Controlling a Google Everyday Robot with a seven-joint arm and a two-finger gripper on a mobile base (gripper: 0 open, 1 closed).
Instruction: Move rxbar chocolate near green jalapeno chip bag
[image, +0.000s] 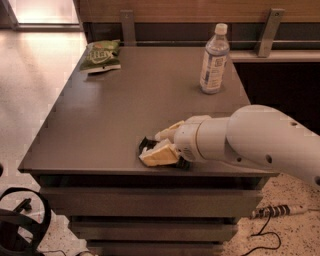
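Our claw (151, 148) sits low at the front edge of the table (100, 125), a little right of the middle, on the arm (250, 142) that reaches in over the table's right front corner. The bar (146, 144) lies on the table right at the claw, with dark ends showing on both sides of the finger. We cannot tell whether the claw grips it. The chip bag (101, 55) lies flat at the table's far left corner, well apart from the bar. A bottle (214, 60) stands upright near the table's far right edge.
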